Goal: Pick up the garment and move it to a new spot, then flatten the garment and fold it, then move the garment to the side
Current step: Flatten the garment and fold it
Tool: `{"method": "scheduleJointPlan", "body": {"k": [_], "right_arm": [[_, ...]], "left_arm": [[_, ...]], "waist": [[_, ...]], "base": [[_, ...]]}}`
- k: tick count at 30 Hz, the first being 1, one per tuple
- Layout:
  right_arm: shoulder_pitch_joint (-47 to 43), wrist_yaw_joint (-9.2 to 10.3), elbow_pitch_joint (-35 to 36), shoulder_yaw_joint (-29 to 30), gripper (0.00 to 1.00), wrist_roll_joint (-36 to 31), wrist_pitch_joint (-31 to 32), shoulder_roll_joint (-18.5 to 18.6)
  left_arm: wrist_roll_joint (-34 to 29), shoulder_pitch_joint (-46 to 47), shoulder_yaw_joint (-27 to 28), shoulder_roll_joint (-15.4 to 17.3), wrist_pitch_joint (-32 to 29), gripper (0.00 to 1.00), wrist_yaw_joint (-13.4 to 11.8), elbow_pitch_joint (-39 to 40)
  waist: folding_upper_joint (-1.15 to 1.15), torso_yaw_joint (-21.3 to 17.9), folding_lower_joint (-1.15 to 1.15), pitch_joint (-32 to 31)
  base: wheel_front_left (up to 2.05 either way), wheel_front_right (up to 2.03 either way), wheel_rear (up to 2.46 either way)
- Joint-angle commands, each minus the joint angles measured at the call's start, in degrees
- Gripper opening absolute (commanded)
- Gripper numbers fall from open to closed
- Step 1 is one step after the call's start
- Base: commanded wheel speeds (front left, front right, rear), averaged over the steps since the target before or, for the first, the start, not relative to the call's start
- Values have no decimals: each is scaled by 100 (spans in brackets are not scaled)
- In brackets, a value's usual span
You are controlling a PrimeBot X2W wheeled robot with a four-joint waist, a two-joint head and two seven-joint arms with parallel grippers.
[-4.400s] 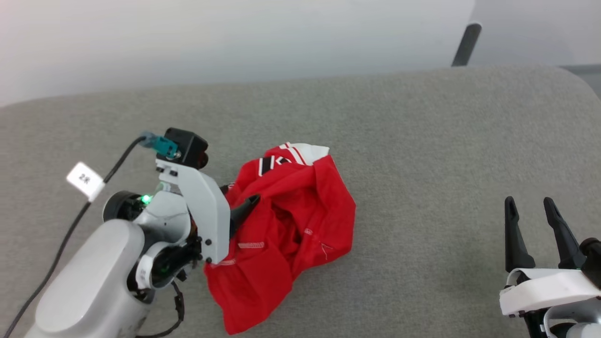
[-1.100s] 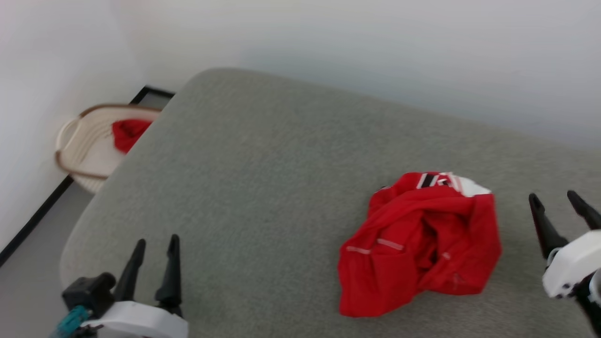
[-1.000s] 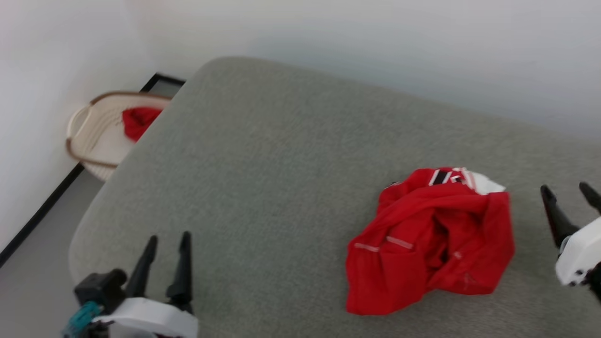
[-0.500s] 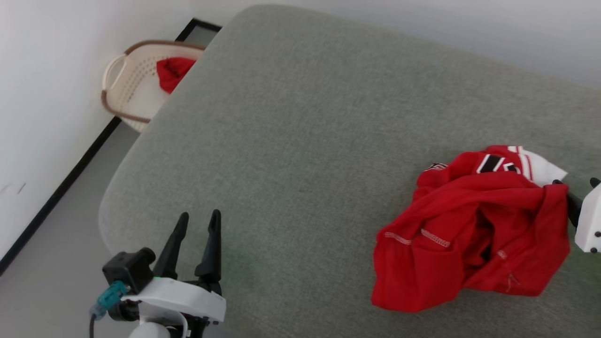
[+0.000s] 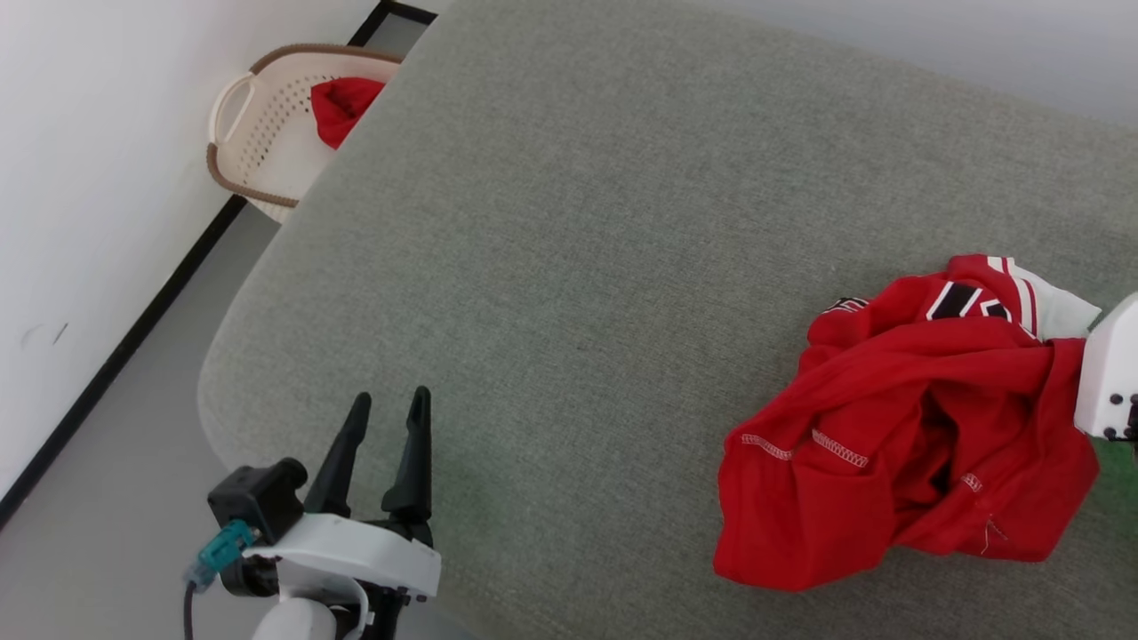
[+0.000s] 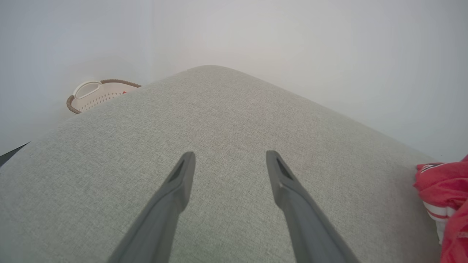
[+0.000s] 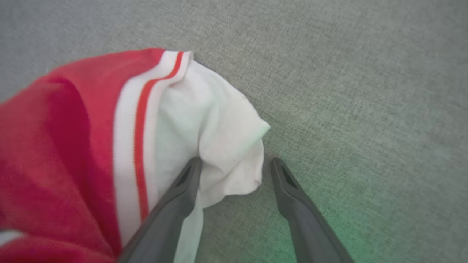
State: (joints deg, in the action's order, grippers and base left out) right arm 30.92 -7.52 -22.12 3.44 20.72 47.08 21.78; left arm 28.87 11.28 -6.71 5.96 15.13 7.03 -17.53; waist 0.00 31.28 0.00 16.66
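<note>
Far left, a laundry basket point(image 5: 267, 133) sits on the floor against the wall with a red cloth point(image 5: 342, 102) in it. Next along, the left pincer point(image 5: 390, 396) hovers over the near-left corner of the grey worktop point(image 5: 578, 222), jaws spread wide and empty, well apart from the action. Over on the right side of the worktop lies the garment point(image 5: 898, 444), a crumpled red heap. And here's the right pincer point(image 7: 236, 160), jaws wide, closed on nothing yet, straddling the tip of the white sleeve point(image 7: 204, 120), one finger against the fabric.

The danger, as I see it: that's a thin bite. Close on just that sleeve tip and the cloth may slip out on the lift, or the whole bundle dangles from one sleeve and drags. Go too low and the fingers could dig into the worktop's cover.

The heap's long axis looks to run from near-left to far-right in the head view, stitched hem towards the near side, striped sleeve pointing far-right at the right pincer.
</note>
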Motion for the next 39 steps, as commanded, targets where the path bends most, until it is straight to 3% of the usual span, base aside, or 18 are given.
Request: {"method": "scheduleJointPlan", "body": {"k": [1, 15, 29, 39], "right_arm": [[-115, 5, -230, -23, 0, -29, 125, -82], [344, 5, 283, -32, 0, 85, -159, 72], [-628, 5, 889, 739, 0, 154, -168, 375], [-1536, 5, 800, 1563, 0, -75, -212, 154]], "left_arm": [[-35, 41, 34, -12, -3, 100, 17, -28], [-124, -51, 335, 179, -3, 100, 44, 70], [-119, -171, 485, 443, -3, 100, 37, 160], [-95, -193, 444, 552, -114, 100, 2, 244]], "waist": [[0, -25, 0, -21], [0, -675, 0, -368], [0, -1539, 0, -705], [0, -1869, 0, -808]], "base": [[0, 0, 0], [0, 0, 0], [0, 0, 0], [0, 0, 0]]}}
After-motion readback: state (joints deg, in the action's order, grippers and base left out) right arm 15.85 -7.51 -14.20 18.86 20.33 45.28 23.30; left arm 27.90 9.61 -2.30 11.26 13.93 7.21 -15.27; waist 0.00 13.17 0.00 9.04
